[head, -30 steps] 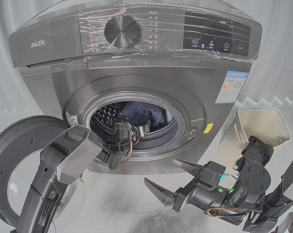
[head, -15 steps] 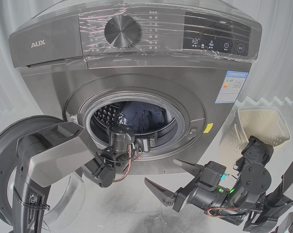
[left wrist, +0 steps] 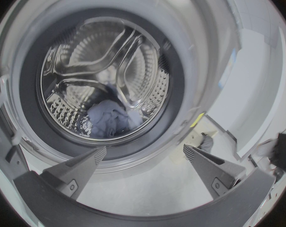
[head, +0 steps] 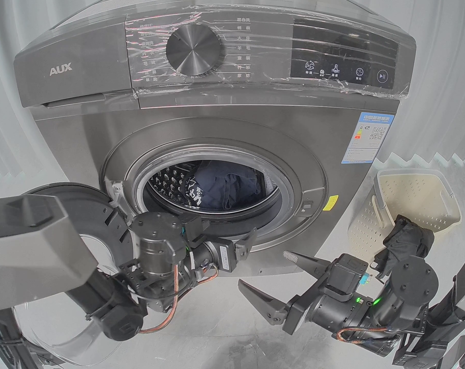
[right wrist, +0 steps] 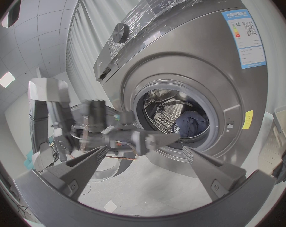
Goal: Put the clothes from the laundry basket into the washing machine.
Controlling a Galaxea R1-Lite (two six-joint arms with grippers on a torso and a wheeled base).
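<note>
Clothing (head: 224,188) sits inside the washing machine (head: 88,73); your left gripper (left wrist: 143,149) and right gripper (head: 265,271) both gape, empty.

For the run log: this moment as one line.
left gripper open, empty, facing drum | right gripper open, empty, before washing machine | blue garment in drum | dark garment at laundry basket edge

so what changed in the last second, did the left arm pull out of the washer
Yes. The left gripper backed out of the washing machine opening toward the robot and is now open and empty. The blue garment stayed in the drum. The right gripper barely shifted and stayed open and low. The dark garment is still on the laundry basket, and the door is still open.
</note>
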